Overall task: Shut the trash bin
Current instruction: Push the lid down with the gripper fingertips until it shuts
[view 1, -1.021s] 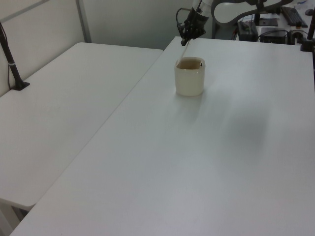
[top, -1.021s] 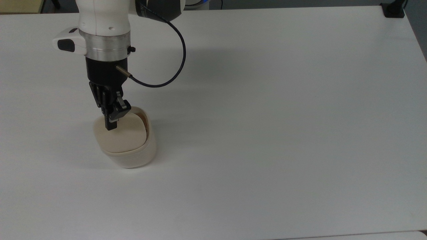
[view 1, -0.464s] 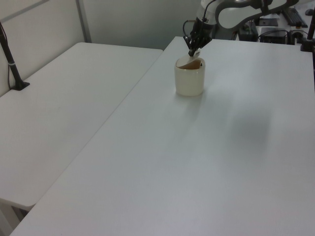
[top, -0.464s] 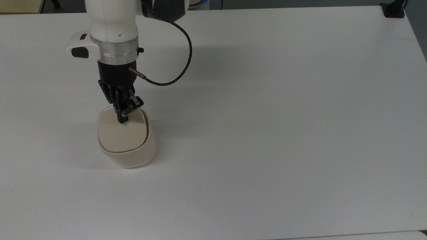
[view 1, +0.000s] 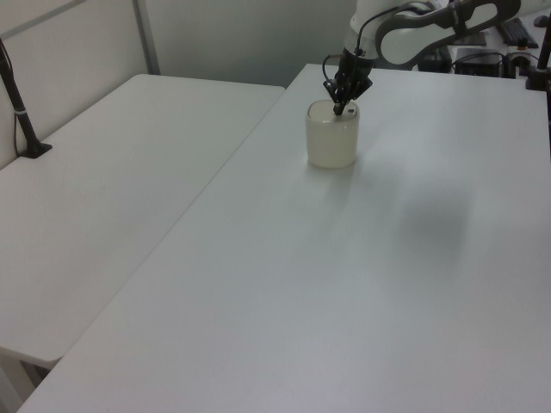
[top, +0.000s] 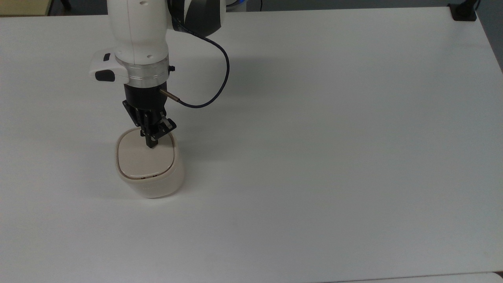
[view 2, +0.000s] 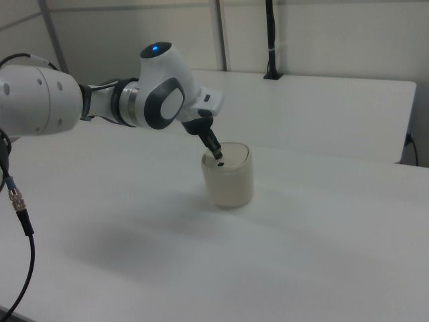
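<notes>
The cream-beige trash bin (top: 151, 179) stands on the white table, at the top view's left. Its flat lid (top: 143, 157) lies level inside the rim, and no brown inside shows. My gripper (top: 151, 144) is shut, fingers together, its tip pressing down on the lid's far part. In the left view the bin (view 1: 331, 142) sits at the table's far end with the gripper (view 1: 337, 109) on its top. In the right view the gripper (view 2: 218, 155) touches the bin's (view 2: 229, 181) lid beside a small black latch (view 2: 221, 163).
A dark cable (top: 212, 86) loops from the wrist over the table. A black clamp (top: 463, 11) sits at the top view's far right corner. A second white table (view 1: 112, 189) adjoins at the left view's left, with a black post (view 1: 21, 112).
The lid, tilted up a second ago with brown inside showing, has been pushed down flat. My gripper moved toward the top view's right and lower with it.
</notes>
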